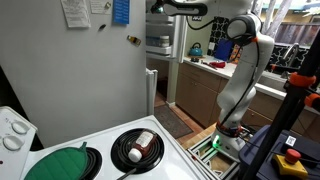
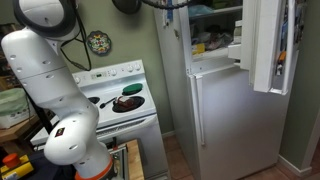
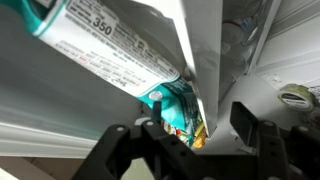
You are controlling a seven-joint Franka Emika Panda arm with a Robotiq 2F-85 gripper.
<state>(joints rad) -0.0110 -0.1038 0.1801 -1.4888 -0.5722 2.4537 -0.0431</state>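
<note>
Green kitchen walls back a white fridge whose upper freezer door stands wide open. Beside it is a white stove with a small red and white bottle on one burner. The arm reaches high into the freezer compartment. In the wrist view the tool is released, fingers spread and gripping nothing. A teal packet lies just ahead of it, printed "350" and against a white partition.
</note>
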